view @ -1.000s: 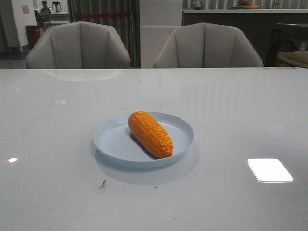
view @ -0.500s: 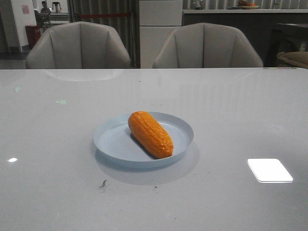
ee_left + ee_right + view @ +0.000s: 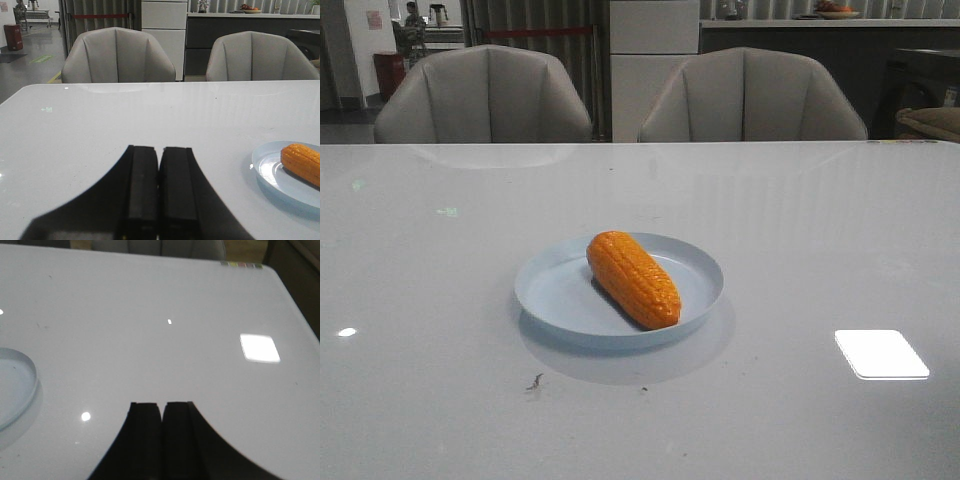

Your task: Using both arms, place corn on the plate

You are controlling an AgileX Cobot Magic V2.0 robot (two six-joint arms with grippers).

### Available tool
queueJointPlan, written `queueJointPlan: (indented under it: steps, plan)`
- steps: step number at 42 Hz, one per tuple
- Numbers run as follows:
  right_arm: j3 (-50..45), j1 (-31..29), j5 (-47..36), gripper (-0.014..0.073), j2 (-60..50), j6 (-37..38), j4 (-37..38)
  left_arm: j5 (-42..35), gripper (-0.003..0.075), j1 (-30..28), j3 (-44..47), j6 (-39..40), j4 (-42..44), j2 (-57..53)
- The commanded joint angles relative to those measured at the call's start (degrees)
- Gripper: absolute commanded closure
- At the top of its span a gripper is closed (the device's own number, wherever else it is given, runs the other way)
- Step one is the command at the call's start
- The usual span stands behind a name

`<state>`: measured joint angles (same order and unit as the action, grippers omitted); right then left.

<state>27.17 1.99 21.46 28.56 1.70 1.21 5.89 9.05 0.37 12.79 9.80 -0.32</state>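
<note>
Corn [image 3: 633, 278] lying inside pale blue plate [image 3: 560, 300]

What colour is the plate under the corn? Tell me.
Pale blue plate, clearest in the front view.

The table [image 3: 800, 230] is glossy and smooth, mirroring the lights. The plate [image 3: 555, 290] looks like smooth pale plastic with a soft sheen. The corn [image 3: 632, 278] is bumpy, slightly shiny plastic. Both grippers' fingers [image 3: 144, 190] [image 3: 145, 435] look matt black. The 2 chairs [image 3: 485, 95] seem leather-like.
</note>
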Motion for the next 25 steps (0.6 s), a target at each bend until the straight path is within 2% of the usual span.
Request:
queueJointPlan:
  steps: [1, 7, 10, 14, 17, 25]
  plan:
    - [-5.16, 3.08, -14.50, 0.0538, -5.78, -0.40, 1.06, -4.35, 0.0631, 0.20, 0.20, 0.46, -0.61, -0.92]
    - [-17.22, 4.37, -30.04, 0.0538, -14.10, -0.40, 0.07, -4.35, 0.0631, 0.20, 0.20, 0.46, -0.61, -0.92]
    - [-22.80, 3.95, -33.73, 0.0538, -18.90, -0.40, -2.31, -4.35, 0.0631, 0.20, 0.20, 0.46, -0.61, -0.92]
    - [-28.26, 3.80, -32.88, 0.0538, -25.62, -0.40, -4.26, -4.35, 0.0631, 0.20, 0.20, 0.46, -0.61, -0.92]
    - [-27.84, 3.80, -23.44, 0.0538, -31.14, -0.40, -4.31, -4.22, 0.0631, 0.20, 0.20, 0.46, -0.61, -0.92]
    - [-27.92, 3.80, -19.03, 0.0538, -30.31, -0.40, -4.74, -4.21, 0.0631, 0.20, 0.20, 0.46, -0.61, -0.80]
